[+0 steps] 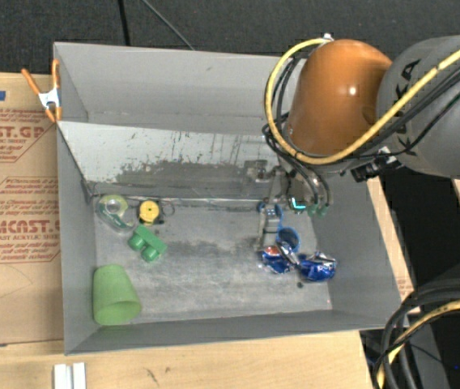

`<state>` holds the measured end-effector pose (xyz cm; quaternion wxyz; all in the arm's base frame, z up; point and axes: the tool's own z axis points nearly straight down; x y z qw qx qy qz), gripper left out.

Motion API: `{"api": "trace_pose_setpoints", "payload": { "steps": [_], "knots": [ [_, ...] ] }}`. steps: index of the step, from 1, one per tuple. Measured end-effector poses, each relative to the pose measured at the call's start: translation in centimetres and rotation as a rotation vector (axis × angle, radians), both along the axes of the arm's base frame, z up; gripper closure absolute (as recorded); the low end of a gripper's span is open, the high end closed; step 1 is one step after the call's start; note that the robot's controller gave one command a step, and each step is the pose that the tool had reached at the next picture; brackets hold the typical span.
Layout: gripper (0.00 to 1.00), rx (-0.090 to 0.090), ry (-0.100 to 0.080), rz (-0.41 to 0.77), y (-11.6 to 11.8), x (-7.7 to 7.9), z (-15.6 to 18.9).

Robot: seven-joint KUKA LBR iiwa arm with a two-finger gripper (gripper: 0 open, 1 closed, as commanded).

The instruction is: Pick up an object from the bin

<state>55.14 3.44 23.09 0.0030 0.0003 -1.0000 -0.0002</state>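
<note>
Evidently low over the floor of the bin (214, 298) because the nearest pickings lay there, the gripper (271, 233) hung just above a crumpled blue wrapper (278, 258), with 1 more blue scrap (319, 267) beside that, its opening impossible to tell.

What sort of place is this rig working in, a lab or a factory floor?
Probably a lab grasping testbed: a scuffed grey metal bin, unrelated odds and ends in it such as a green plastic cup and a small yellow round piece, and a cabled robot arm reaching in.
</note>
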Motion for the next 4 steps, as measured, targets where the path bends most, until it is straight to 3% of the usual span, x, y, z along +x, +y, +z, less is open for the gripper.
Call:
{"api": "trace_pose_setpoints", "payload": {
  "steps": [1,2,3,4],
  "knots": [
    [0.0,-0.003,-0.003,0.079,-8.1,-2.4,-3.3],
    [0.0,0.002,-0.003,0.384,-10.0,0.5,-16.0],
    [1.0,0.002,-0.007,0.383,-9.9,0.6,-15.7],
    [1.0,-0.003,-0.018,0.407,-11.1,1.5,2.6]
  ]
}}
